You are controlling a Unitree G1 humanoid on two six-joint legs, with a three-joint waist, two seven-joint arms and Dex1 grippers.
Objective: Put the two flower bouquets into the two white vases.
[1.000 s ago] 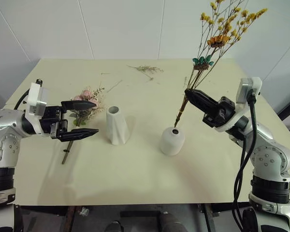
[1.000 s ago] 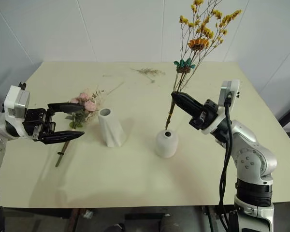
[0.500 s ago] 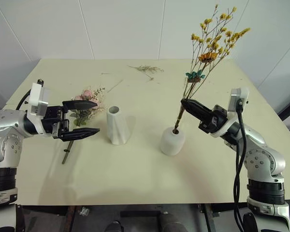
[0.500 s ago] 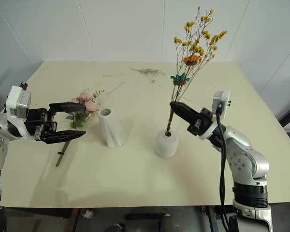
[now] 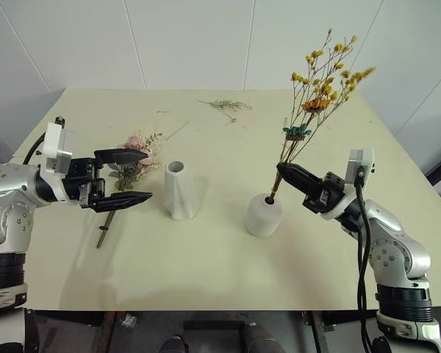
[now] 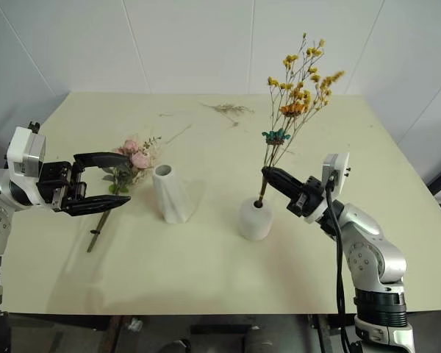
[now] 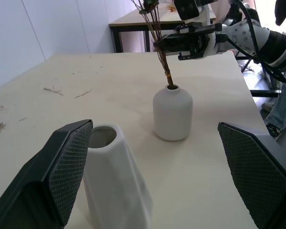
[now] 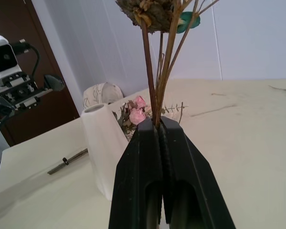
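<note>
- The yellow bouquet [image 5: 320, 92], thin-stemmed with small yellow-orange blooms and a teal flower head, stands nearly upright, leaning a little to the right, with its stem ends in the top hole of the squat vase [image 5: 264, 215].
- The right gripper [image 5: 281, 170] is clamped on the stems just above the vase mouth; in the right wrist view its two black fingers [image 8: 143, 157] are pressed together around the brown stems.
- The squat vase, rounded and white, sits on the table [image 5: 220, 265] right of centre, toward the front.
- The tall vase [image 5: 179, 190], white with twisted facets and an open mouth, stands upright to the left of the squat vase, near it but apart.
- The pink bouquet [image 5: 136, 157], bushy with pink roses, green leaves and white sprigs, lies flat on the table left of the tall vase, its blooms toward the back and its stem [image 5: 104, 232] pointing toward the front edge.
- The left gripper [image 5: 136, 177] hovers over the pink bouquet's stems with its fingers spread wide and nothing between them, pointing toward the tall vase; in the left wrist view its fingers [image 7: 69, 164] frame both vases.
- Loose dried twigs [image 5: 222, 105] lie near the far edge of the table, well apart from the vases.
- A person's leg [image 7: 279, 107] shows beyond the table in the left wrist view.
</note>
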